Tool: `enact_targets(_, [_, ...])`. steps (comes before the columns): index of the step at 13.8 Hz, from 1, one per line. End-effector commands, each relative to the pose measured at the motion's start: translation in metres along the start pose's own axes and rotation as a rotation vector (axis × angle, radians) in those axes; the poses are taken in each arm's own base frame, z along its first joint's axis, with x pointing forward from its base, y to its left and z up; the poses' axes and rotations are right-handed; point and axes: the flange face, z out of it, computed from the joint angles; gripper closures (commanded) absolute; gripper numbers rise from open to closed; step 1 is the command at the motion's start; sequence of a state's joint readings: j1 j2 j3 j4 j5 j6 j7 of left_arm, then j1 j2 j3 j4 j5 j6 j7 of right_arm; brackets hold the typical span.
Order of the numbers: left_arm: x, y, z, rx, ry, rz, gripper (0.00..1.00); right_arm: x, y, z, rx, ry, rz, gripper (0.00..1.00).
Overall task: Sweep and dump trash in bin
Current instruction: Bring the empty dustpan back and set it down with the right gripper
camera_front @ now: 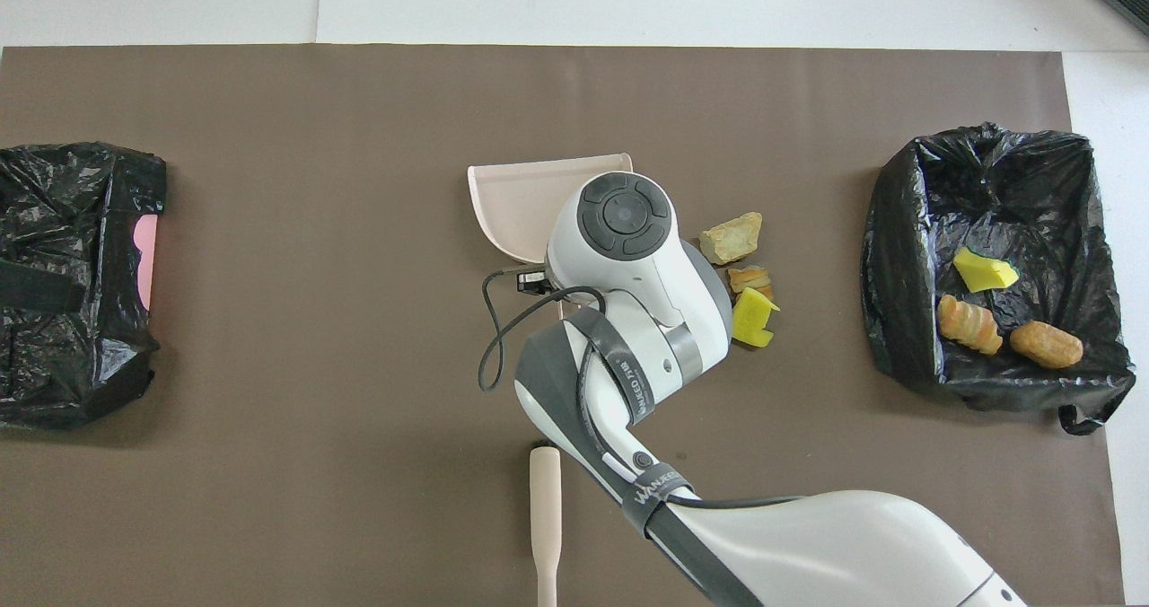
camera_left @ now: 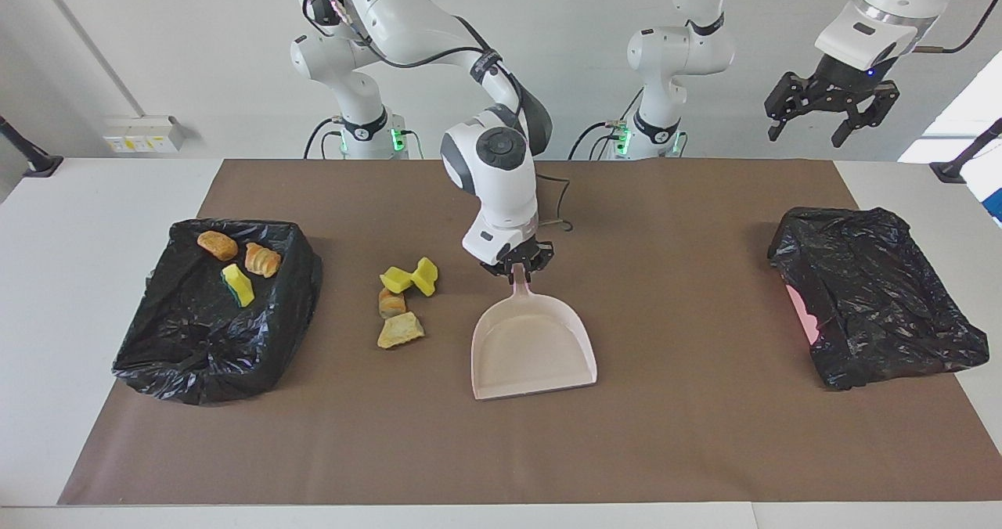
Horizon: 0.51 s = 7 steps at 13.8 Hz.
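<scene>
The right pincer [camera_left: 520, 271] is clamped on the handle of the pale dustpan [camera_left: 532, 347], whose pan is tilted with its front edge down. Four pieces of trash [camera_left: 403, 304] lie just beside it, toward the open bin [camera_left: 156, 357], which holds three more. The left pincer [camera_left: 830, 114] waits up high, jaws spread.

A big white table [camera_left: 94, 192] has a brown mat [camera_left: 673, 435] on top. The wall [camera_left: 180, 36] is plain and pale. A small white box [camera_left: 145, 134] sits low on it. Bright light [camera_left: 959, 114] comes in at one side.
</scene>
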State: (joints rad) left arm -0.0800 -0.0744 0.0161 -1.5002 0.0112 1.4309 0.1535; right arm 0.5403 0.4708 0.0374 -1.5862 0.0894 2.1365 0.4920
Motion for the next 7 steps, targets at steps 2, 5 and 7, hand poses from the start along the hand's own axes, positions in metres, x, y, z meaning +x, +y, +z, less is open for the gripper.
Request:
enact_targets(2, [-0.0056,0.0018,0.0005,0.005,-0.003,0.004,0.00,0.0087,-0.0055,0.0032,0.048,0.035,0.044,0.75])
enact_targets(5, [-0.0068,-0.0010,0.0016,0.003,-0.004,-0.001,0.00,0.0103,-0.0001,0.0062,0.073,0.020,0.045,0.56])
enact_targets(7, [-0.0066,-0.0010,0.0024,0.004,-0.001,0.000,0.00,0.0100,0.0004,0.0078,0.072,0.024,-0.012,0.00])
